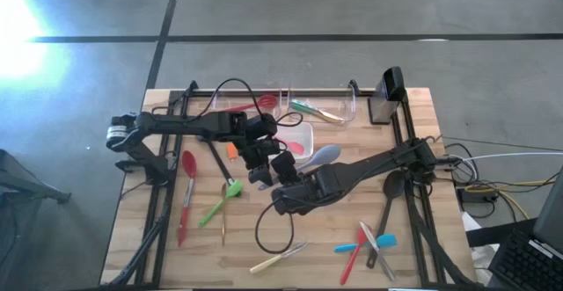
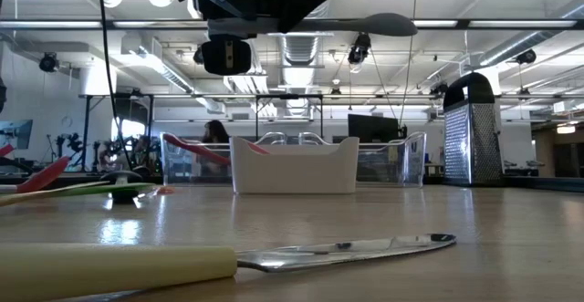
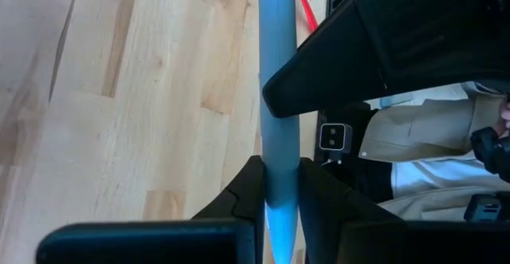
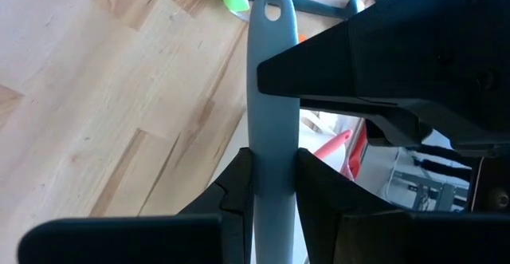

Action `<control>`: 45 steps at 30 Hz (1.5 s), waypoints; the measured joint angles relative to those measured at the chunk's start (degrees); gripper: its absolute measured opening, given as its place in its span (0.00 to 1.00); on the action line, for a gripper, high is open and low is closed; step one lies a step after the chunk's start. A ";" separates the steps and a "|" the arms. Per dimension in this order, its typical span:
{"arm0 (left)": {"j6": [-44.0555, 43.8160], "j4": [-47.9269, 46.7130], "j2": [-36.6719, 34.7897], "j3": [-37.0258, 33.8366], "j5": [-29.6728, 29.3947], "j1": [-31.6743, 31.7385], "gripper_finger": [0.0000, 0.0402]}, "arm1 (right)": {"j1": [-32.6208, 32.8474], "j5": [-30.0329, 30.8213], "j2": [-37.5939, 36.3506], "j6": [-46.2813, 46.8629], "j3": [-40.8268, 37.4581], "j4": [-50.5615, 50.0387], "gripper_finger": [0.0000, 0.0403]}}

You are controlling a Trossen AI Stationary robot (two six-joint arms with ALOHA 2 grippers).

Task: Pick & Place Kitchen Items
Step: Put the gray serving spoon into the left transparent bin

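Both of my grippers meet over the middle of the wooden table [image 1: 132,238], clamped on the same grey spoon [image 1: 324,156]: my right gripper [image 4: 275,176] pinches its flat, smooth handle between two dark fingers, the rounded end with its hanging hole pointing past them, and my left gripper [image 3: 280,192] is closed on the same matte shaft from the other side. The spoon hangs above the table, its oval bowl [image 2: 388,24] seen edge-on from the low view. The table is pale butcher-block, striped with long grain. Right beside my grippers sits a white rectangular dish [image 1: 303,137] holding something red, and behind it clear plastic bins [image 1: 330,106] with more utensils. On the left lie a red spoon [image 1: 186,194], a green spatula [image 1: 220,201] and a slim black-handled tool. Near the front edge lie a cream-handled knife [image 2: 210,264] with a shiny blade, a red and a blue utensil crossed, and to the right a black ladle [image 1: 390,194]. A metal grater [image 2: 471,130] stands at the far right corner
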 joint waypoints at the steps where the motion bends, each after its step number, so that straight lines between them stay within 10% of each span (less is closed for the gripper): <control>1: -0.02 0.07 0.16 0.00 0.06 -0.02 0.12 | 0.00 0.03 0.00 0.01 0.00 0.03 0.13; 6: 0.04 0.22 0.60 0.00 0.47 -0.02 0.12 | 0.02 0.03 0.00 2.37 -0.06 -0.18 0.13; 15: 2.15 -1.33 0.57 0.31 0.58 1.25 0.12 | 1.03 0.62 -1.34 12.66 3.75 -6.67 0.50; 22: 6.98 -9.67 0.04 0.80 -4.19 5.09 0.12 | 1.66 0.54 -3.96 25.54 6.43 -20.43 0.60; 37: 28.40 -45.09 -1.73 21.17 -65.33 11.73 0.12 | 2.49 0.52 -14.78 46.42 -7.85 -30.37 0.55; 45: 31.31 -47.74 0.19 19.52 -74.19 15.05 0.12 | 2.47 5.12 -25.31 55.97 -21.74 -29.77 0.55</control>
